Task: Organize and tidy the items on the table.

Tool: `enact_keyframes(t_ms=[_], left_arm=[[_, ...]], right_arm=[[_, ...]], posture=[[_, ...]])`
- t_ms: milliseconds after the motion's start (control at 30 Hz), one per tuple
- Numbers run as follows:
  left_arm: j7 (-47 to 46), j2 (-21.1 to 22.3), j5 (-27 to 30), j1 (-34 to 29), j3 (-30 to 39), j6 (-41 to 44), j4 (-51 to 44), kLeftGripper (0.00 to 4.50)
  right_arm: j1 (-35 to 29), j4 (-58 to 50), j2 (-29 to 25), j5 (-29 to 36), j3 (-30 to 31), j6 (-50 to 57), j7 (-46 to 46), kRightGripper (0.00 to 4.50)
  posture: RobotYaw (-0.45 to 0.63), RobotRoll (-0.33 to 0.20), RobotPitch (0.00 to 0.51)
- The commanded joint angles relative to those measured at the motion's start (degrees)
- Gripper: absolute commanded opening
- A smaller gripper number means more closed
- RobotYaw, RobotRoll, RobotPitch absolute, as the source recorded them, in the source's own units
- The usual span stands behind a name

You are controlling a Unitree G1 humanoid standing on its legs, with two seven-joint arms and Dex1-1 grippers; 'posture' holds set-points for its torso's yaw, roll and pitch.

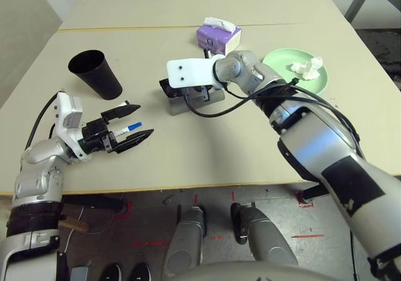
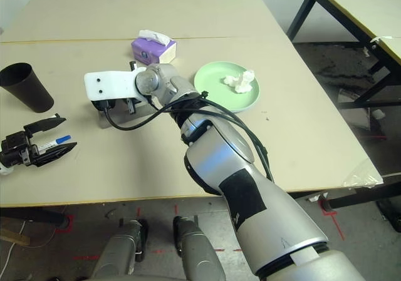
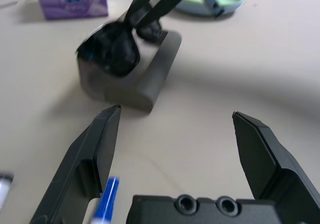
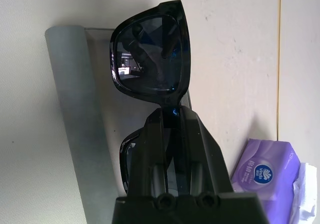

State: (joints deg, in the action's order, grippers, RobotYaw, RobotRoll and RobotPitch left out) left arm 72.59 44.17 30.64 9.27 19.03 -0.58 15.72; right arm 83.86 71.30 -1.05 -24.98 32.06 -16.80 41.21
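My right gripper [image 4: 170, 113] is shut on the bridge of the black sunglasses [image 4: 150, 59], holding them over the open grey glasses case [image 1: 195, 104] at mid-table. Near the front left, my left gripper [image 1: 128, 126] stands open and low. A white marker with a blue cap [image 1: 130, 129] lies on the table between its fingers [image 3: 95, 149], untouched as far as I can see. A black cup [image 1: 95, 73] stands upright behind the left gripper. The green plate [image 1: 276, 61] at the right carries a crumpled white tissue [image 1: 307, 67].
A purple tissue box [image 1: 218, 35] sits just behind the glasses case, near the yellowish seam [image 1: 125, 28]. My right forearm stretches across the table's right half. Bare beige tabletop [image 1: 207, 149] lies between the two grippers and along the front edge.
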Motion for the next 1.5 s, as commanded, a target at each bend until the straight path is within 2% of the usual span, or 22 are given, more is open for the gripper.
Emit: enact_keyframes(t_ms=[33, 333, 900, 1300, 1500], left_arm=[[-0.5, 0.9, -0.3, -1.8, 1.7, -0.4, -0.2, 4.5], [-1.2, 0.7, 1.0, -3.0, 3.1, 0.7, -2.4, 4.5], [-1.0, -0.1, 1.0, -1.9, 1.7, 1.7, -3.0, 4.5], [-0.9, -0.5, 0.6, -1.0, 1.0, 1.8, -2.6, 4.5], [-0.9, -0.7, 0.2, 0.0, 0.3, 1.2, -1.2, 4.5]], right_arm=[[-1.0, 0.5, 1.1, -0.2, -1.2, 0.2, 0.3, 0.14], [-2.3, 0.4, 0.6, -0.9, -0.8, -1.2, 1.1, 0.14], [-4.3, -0.1, -2.1, -3.5, -0.4, -1.5, 3.9, 0.14], [-4.5, -0.6, -1.9, -2.8, -1.3, -0.2, 6.5, 0.14], [-3.5, -1.0, -2.7, -1.1, -3.2, 1.6, 11.4, 0.14]], posture=[[0.1, 0.0, 0.226], [0.11, 0.0, 0.229], [0.09, 0.0, 0.229], [0.08, 0.0, 0.23], [0.07, 0.0, 0.228]])
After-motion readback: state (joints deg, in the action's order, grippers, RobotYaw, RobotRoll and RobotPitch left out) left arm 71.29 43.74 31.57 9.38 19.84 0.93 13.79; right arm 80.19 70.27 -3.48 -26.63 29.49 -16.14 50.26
